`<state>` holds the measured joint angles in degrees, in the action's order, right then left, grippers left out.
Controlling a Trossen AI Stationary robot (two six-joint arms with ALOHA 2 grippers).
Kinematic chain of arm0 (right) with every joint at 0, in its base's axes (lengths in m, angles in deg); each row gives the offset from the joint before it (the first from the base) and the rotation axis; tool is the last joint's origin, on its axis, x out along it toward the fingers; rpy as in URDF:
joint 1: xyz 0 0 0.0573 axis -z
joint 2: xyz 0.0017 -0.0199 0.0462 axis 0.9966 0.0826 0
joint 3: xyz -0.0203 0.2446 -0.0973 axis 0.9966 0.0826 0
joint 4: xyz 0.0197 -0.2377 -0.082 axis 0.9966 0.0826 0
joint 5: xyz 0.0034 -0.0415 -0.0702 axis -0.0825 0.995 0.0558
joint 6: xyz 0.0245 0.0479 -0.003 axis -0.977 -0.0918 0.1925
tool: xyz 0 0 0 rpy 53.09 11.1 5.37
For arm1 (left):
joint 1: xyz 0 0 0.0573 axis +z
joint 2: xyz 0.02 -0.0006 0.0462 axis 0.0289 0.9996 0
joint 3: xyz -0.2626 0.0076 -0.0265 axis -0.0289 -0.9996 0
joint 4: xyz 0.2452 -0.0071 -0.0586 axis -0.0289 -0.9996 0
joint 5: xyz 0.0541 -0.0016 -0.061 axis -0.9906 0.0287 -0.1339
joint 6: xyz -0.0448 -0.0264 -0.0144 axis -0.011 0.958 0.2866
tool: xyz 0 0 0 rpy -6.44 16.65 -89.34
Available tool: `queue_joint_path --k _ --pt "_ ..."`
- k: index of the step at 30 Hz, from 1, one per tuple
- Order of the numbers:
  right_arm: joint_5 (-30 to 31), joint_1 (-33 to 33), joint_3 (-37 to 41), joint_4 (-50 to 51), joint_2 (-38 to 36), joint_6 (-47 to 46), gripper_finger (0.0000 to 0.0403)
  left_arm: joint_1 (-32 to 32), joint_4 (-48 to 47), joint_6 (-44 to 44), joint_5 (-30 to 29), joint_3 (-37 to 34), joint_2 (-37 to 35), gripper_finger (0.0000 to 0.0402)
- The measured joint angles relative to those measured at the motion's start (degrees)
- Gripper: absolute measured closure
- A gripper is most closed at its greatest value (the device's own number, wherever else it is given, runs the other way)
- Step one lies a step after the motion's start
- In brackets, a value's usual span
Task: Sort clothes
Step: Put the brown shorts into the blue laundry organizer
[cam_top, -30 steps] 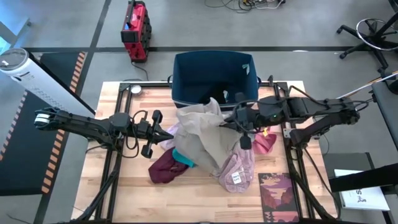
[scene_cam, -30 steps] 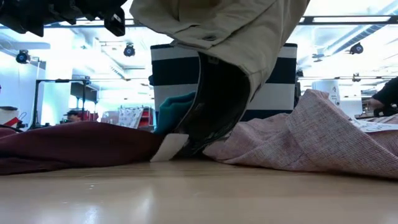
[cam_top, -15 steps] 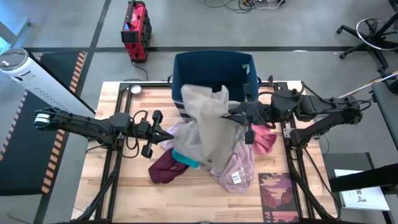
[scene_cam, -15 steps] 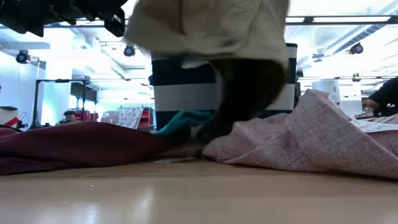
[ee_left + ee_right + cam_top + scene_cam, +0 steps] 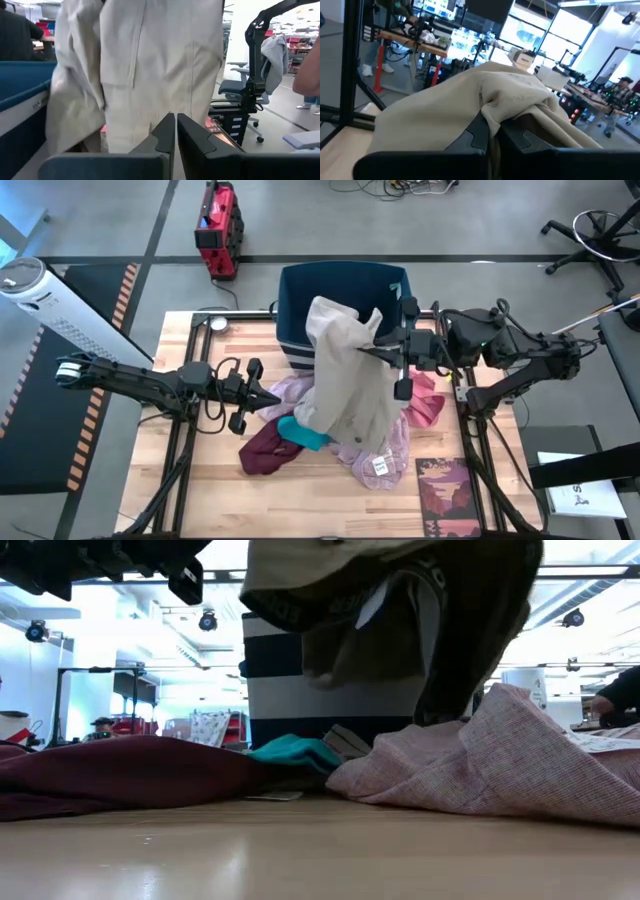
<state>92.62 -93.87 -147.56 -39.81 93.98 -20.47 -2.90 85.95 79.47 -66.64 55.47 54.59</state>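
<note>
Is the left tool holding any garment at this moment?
No: in the high view the left tool sits shut and empty beside the pile, while the right tool lifts the tan garment.

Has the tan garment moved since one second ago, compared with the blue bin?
Yes. The right gripper, jaws shut on the tan garment, has lifted it toward the blue bin; its top now overlaps the bin's front edge in the high view.

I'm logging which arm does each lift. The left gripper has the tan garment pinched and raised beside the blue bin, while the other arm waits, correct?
Not quite: it is the right gripper that is shut on the tan garment, raised beside the blue bin. The left gripper is the one waiting, shut on nothing, by the pile. The high view shows this.
</note>
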Motion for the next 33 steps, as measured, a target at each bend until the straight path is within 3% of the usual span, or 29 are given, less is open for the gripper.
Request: queue_joint_path --k 6,13,18,24,27,33 --pt "2.62 0.14 -2.39 2.59 2.08 1.16 0.0403 -1.28 5.00 2.54 -0.42 0.00 2.66 0.0296" --pt "3.16 0.40 -6.25 5.02 5.11 1.92 0.0403 -4.44 10.28 -1.67 -5.20 0.04 7.14 0.0166" --pt "3.50 0.79 -8.11 6.11 6.51 1.97 0.0403 -7.85 12.94 -5.60 -13.39 0.23 11.24 0.0106" --pt "3.75 0.77 -8.32 6.11 6.59 2.17 0.0403 -11.07 7.34 -9.28 -22.74 6.80 16.60 0.0075" --pt "4.33 0.77 -8.32 6.16 6.58 2.19 0.0403 -11.41 0.33 -10.22 -24.34 11.98 19.57 0.0074" --pt "4.35 0.77 -8.32 6.19 6.57 2.36 0.0403 -11.41 -12.38 -10.14 -26.80 22.13 25.27 0.0123"
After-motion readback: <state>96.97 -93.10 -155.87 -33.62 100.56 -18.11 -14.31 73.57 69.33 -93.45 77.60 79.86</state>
